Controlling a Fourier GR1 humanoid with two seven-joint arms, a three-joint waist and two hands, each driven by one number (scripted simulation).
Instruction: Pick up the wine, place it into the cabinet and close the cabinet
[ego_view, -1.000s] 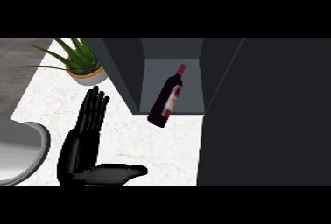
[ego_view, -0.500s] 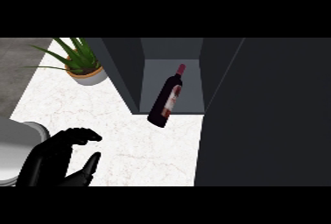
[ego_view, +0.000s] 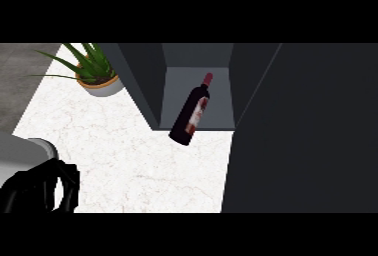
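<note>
The wine bottle (ego_view: 193, 111) sat tilted in the open cabinet (ego_view: 140, 80), neck deeper in, its base showing just past the cabinet's front edge. My left hand (ego_view: 40, 192) was well left of the cabinet over the counter (ego_view: 140, 165), fingers curled together on nothing.

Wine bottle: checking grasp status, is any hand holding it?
No, the wine bottle sits in the cabinet opening untouched, while the left hand is curled at the lower left, apart.

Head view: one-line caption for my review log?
Wine bottle in the open cabinet, base past its front edge; left hand curled at lower left, holding nothing.
</note>
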